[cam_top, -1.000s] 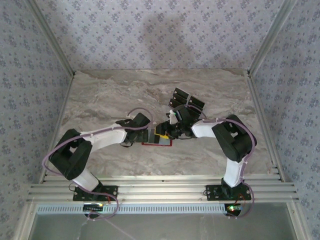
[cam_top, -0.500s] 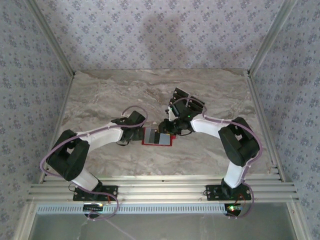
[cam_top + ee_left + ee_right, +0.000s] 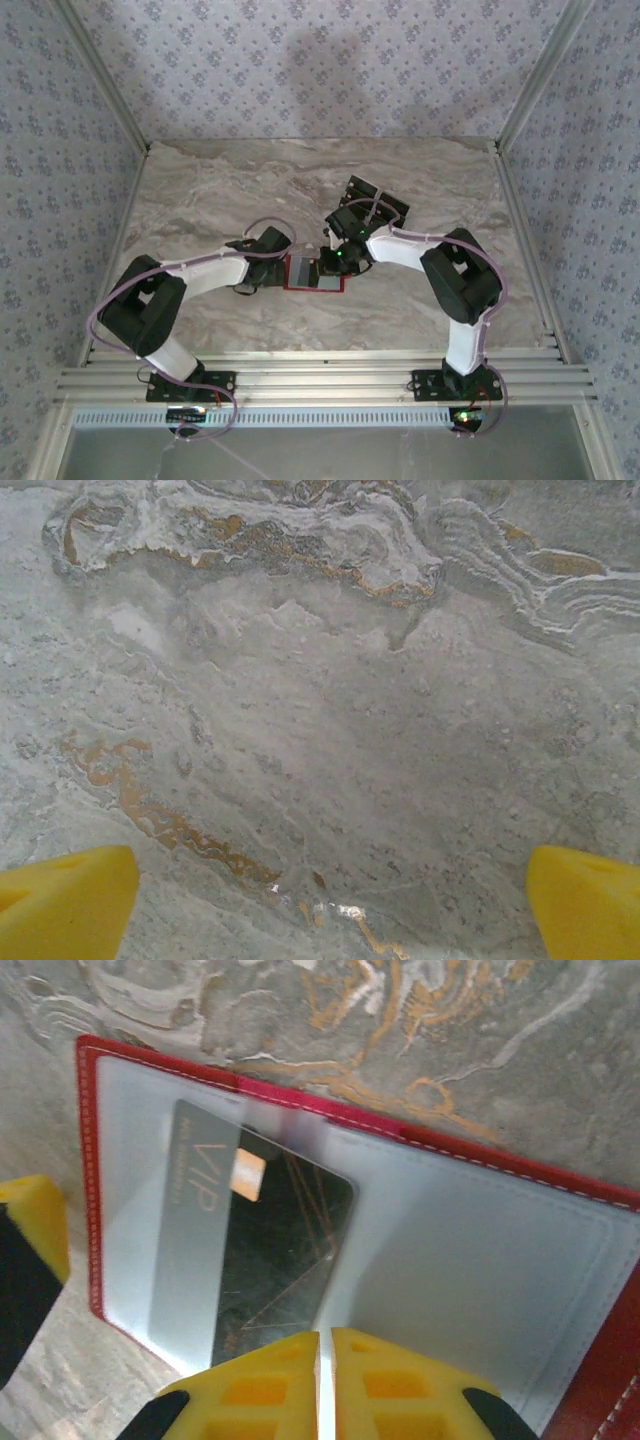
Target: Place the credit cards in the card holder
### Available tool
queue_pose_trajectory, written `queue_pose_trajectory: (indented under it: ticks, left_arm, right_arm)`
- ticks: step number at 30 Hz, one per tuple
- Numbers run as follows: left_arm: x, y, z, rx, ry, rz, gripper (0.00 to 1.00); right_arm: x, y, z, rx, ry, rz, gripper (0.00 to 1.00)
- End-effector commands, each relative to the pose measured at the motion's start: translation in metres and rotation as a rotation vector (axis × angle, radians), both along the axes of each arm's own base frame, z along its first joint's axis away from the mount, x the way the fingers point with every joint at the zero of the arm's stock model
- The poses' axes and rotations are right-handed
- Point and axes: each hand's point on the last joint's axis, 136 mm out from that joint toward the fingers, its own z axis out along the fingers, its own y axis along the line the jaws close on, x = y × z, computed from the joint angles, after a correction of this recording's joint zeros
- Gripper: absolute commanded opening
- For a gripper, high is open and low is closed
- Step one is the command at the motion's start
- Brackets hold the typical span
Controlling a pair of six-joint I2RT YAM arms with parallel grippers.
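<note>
Open red wallet (image 3: pixel 318 278) flat on marble table (image 3: pixel 200 190), btw the two arms. One black card (image 3: pixel 265 1250) w/ "VIP" lettering part-way under a clear pocket inside it. Right gripper (image 3: pixel 325 1345) over wallet, at card's near edge: jaws closed to a hairline, nothing visibly pinched. Left gripper (image 3: pixel 325 905) at wallet's left edge: jaws wide apart, just bare table btw them. More black cards (image 3: pixel 375 200) stacked beyond right gripper, apart from wallet.

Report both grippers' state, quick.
Left gripper: open, empty.
Right gripper: shut above the card holder, nothing visible between its fingers.
</note>
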Motion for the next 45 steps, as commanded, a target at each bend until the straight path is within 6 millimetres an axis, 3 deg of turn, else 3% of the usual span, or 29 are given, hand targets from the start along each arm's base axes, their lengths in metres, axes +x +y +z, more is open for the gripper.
queue_pose_trajectory:
  ticks: [1,6,7,26,35,39,45]
  left_arm:
    - [-0.004,0.004,-0.008,0.018,0.019,-0.002,0.99]
    - [-0.005,0.001,-0.014,0.011,0.033,-0.005,0.99]
    - [-0.004,0.000,-0.015,0.008,0.034,-0.006,0.99]
    - [-0.008,-0.009,-0.025,-0.006,0.056,-0.018,0.99]
    - [-0.010,-0.013,-0.025,-0.006,0.054,-0.026,0.99]
    - [-0.009,-0.013,-0.019,-0.005,0.042,-0.024,0.99]
    - [-0.006,-0.008,0.000,-0.002,-0.002,-0.014,0.99]
  right_arm:
    - [0.002,0.002,-0.002,-0.029,-0.001,0.015,0.13]
    - [-0.002,0.006,-0.008,-0.033,0.013,0.028,0.13]
    - [0.006,0.014,0.001,-0.014,-0.009,0.031,0.13]
    - [0.004,0.038,-0.001,0.016,0.007,0.075,0.13]
    - [0.007,0.057,0.008,0.060,0.003,0.094,0.12]
    - [0.008,0.052,0.023,0.074,-0.024,0.085,0.12]
    - [0.008,0.028,0.036,0.048,-0.070,0.047,0.14]
